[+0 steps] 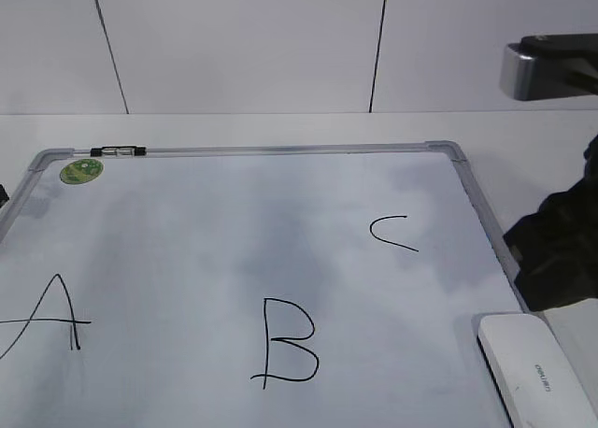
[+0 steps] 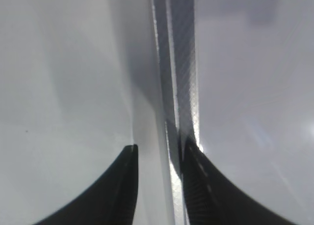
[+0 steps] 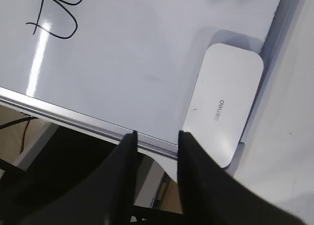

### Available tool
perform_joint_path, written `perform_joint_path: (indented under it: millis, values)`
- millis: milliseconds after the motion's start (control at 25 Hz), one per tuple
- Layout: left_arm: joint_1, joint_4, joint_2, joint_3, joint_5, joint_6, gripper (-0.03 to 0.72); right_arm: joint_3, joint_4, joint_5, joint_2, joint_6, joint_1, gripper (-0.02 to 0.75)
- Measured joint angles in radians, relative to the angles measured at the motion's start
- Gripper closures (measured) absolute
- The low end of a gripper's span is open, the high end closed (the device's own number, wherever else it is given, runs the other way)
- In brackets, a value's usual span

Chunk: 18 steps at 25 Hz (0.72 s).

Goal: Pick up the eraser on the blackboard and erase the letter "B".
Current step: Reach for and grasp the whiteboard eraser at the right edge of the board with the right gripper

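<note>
Eraser (image 1: 537,370) lies flat on the blackboard (image 1: 234,222), at its right edge nr the front corner, long side along the frame. Letter "B" (image 1: 286,343) is left of eraser, well apart, w/ "A" (image 1: 51,316) further left and "C" (image 1: 392,232) behind. Marker (image 1: 118,151) sits on far frame by green sticker (image 1: 81,170). Right gripper (image 3: 156,136) hovers over front frame just left of eraser, jaws slightly apart, holding nothing. Left gripper (image 2: 159,149) straddles the board frame, jaws part-open, empty.

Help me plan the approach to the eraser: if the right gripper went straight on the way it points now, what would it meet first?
Probably the blackboard's near frame edge, not the eraser. The right gripper is open and empty, its tips over that metal strip, with the eraser off to their right. Depth is hard to judge.
</note>
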<state>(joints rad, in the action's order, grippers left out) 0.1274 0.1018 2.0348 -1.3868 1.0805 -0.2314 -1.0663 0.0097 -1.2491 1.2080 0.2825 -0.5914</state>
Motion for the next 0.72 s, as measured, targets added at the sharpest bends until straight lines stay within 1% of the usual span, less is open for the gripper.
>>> perform_joint_path:
  millis: [80,120,320,400,600,720]
  values:
    - [0.0,0.0,0.002,-0.002,0.002,0.0,0.454,0.0,0.0,0.0,0.0,0.0,0.0,0.524]
    - [0.0,0.0,0.004,-0.004,0.004,0.0,0.469,0.0,0.0,0.0,0.0,0.0,0.0,0.524]
    - [-0.002,0.003,0.004,-0.006,0.01,0.001,0.652,0.0,0.0,0.0,0.0,0.007,0.0,0.524]
    - [-0.002,0.015,0.004,-0.006,0.011,0.012,0.666,0.0,0.0,0.0,0.0,0.014,0.0,0.523]
    - [-0.002,0.016,0.004,-0.006,0.012,0.018,0.669,-0.002,0.004,0.0,0.0,0.036,0.0,0.515]
    - [-0.002,0.016,0.004,-0.006,0.012,0.018,0.669,-0.008,-0.03,0.0,-0.015,0.089,0.0,0.514]
